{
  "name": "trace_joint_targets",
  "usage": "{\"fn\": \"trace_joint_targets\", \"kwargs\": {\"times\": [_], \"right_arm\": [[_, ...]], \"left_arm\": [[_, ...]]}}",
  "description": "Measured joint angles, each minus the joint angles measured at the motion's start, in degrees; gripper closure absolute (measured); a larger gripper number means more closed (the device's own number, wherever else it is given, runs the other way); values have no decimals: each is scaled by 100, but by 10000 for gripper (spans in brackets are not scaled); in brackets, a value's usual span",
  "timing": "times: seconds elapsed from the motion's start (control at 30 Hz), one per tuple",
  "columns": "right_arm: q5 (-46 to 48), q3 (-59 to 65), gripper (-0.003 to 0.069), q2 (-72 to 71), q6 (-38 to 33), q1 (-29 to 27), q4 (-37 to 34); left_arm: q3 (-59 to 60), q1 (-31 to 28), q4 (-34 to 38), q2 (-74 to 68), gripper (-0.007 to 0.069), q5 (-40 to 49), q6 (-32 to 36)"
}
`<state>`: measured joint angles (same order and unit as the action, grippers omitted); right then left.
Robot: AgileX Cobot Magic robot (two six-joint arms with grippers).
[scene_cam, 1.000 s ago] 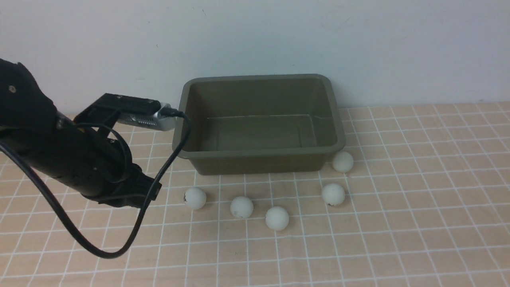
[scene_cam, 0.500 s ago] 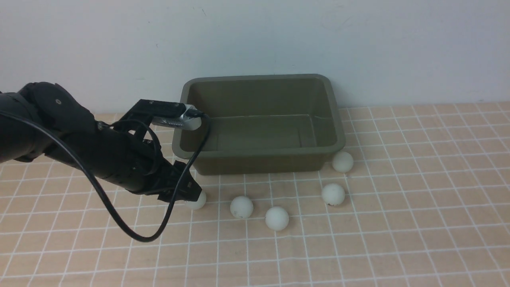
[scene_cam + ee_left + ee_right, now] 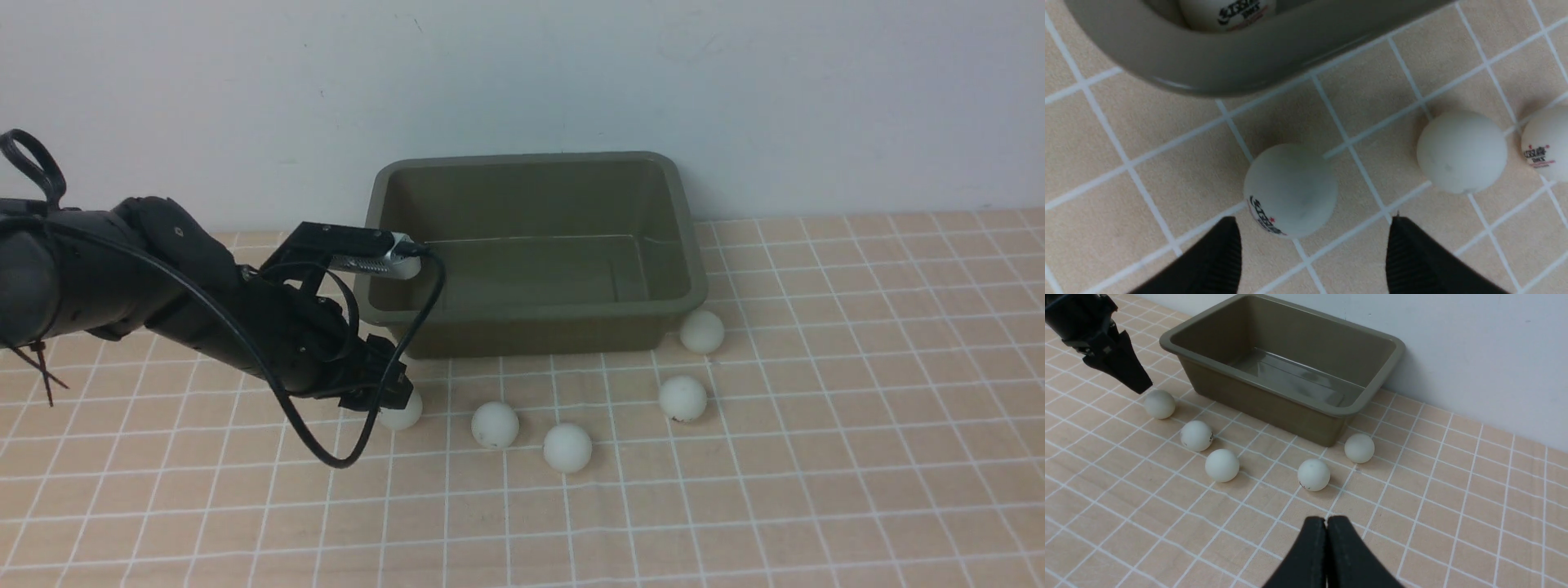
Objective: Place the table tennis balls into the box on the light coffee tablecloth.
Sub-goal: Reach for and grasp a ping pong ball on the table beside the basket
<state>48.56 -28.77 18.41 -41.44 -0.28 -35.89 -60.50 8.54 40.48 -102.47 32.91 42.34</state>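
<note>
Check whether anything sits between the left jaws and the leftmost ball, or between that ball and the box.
Nothing visible does. The left gripper has its jaws open right at the leftmost ball. Only bare tablecloth lies between that ball and the box, whose near wall it must be lifted over.

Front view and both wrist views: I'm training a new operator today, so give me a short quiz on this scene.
1. True or false: the right pincer is shut.
2. How many table tennis balls lie on the tablecloth outside the box? A three, B five, C seven.
3. Fill in: the open left pincer is poised at the ____ ball of those on the tablecloth.
Key: 1 true; 2 B; 3 leftmost.
</note>
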Motion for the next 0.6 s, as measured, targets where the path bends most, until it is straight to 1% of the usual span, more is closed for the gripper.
{"fn": "trace_joint_targets", "kwargs": {"times": [0.23,0.43,0.6], "right_arm": [[-10,0,671,0,0,0,-6],[-10,0,671,0,0,0,-6],[-10,0,671,0,0,0,-6]], "left_arm": [[-77,84,18,-267,228,-266,97],[-77,450,20,-560,228,-611,319],[-77,483,25,-649,244,-863,326]]}}
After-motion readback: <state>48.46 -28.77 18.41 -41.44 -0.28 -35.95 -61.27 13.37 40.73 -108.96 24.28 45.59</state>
